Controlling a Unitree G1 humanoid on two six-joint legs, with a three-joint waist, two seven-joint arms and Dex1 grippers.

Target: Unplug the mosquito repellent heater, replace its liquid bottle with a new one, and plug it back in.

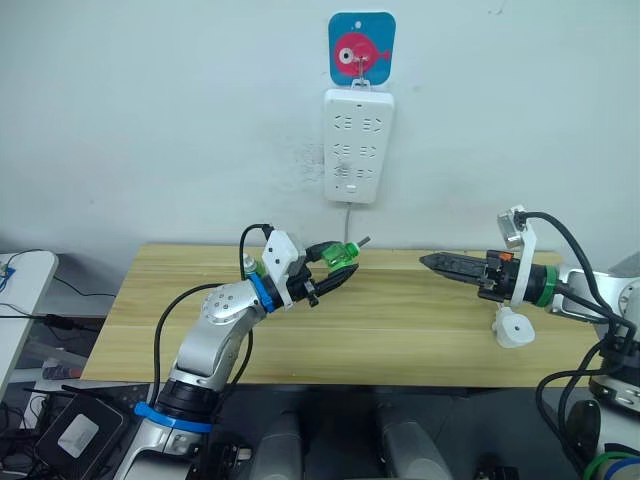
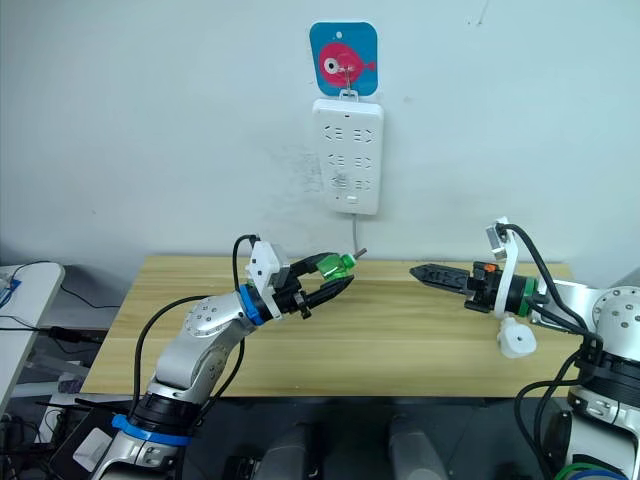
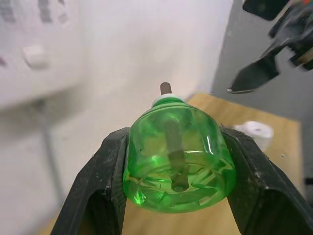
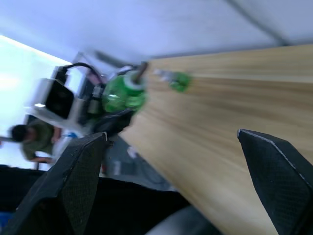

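Green liquid bottle [image 3: 178, 159] is pinched in the left gripper [image 1: 335, 278], held above the table [image 1: 400, 330]. Right gripper [image 4: 181, 181] is spread, empty. Mosquito repellent heater [image 1: 512, 328] is lying unplugged at the table's right edge.

My left arm rises from the lower left of the frame, elbow bent, wrist angled up toward the centre, and my left gripper [image 1: 335, 272] has its two black fingers [image 3: 105, 181] clamped on either side of the bottle [image 1: 340, 255]. My right arm comes in from the right edge, forearm about level, pointing toward the centre. My right gripper [image 1: 432, 262] hangs there with its fingers [image 4: 80, 166] spread wide and nothing between them.
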